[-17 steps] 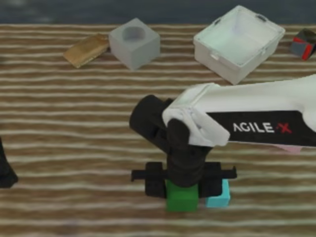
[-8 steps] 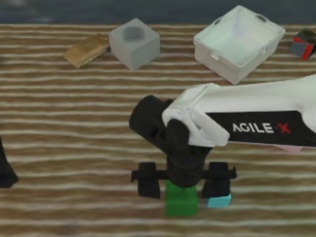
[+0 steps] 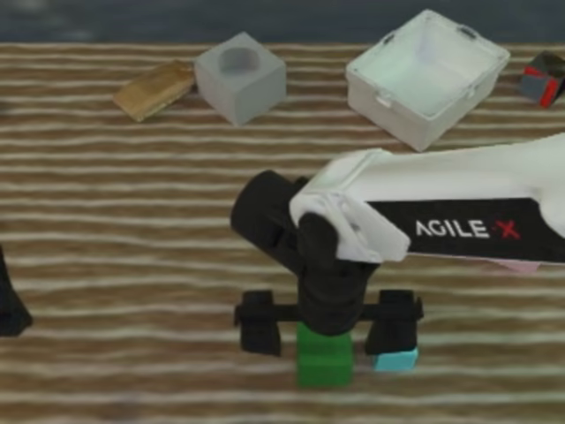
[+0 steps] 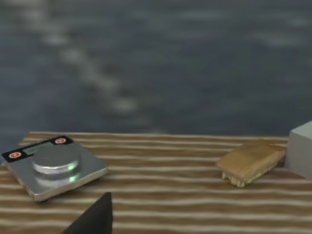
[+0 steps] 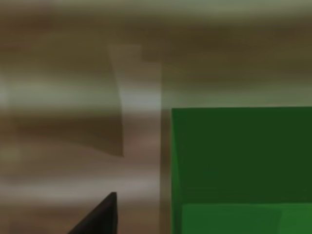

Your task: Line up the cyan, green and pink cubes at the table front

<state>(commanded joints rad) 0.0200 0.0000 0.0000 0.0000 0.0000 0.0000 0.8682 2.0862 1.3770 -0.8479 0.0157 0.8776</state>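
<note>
- Dark green first: the green cube (image 3: 324, 355) sits at the table (image 3: 132, 265) front, directly between my right gripper (image 3: 328, 325) fingers, which are spread wide with clear wood showing between the left finger and the cube.
- Nothing is gripped: both fingers (image 3: 259, 323) stand off the green faces, so I read this as the release step, green cube set in its slot.
- Just outside the right-hand finger, partly under it, the cyan cube (image 3: 395, 359) shows its bright edge, right beside the green cube; whether the two touch I can't tell.
- Right wrist view backs it up: green cube (image 5: 241, 168) fills the corner, bare striped wood beside it, one dark fingertip (image 5: 97, 217) clear of it.
- Farther back from the fingers, under my right forearm, a sliver of the pink cube (image 3: 523, 266) peeks out, well apart from the row.
- My call: next move needs a straight lift clear without nudging cyan, then back for pink, to be set in line with the pair.
- Left gripper (image 3: 9, 305) is parked at the table's left edge; its fingers I cannot tell.
- Far beyond the fingers along the back: grey hollowed cube (image 3: 240, 77), wooden brush (image 3: 155, 89), white bin (image 3: 427, 76), red-marked cube (image 3: 542, 79), and a scale (image 4: 51, 165) in the left wrist view.
</note>
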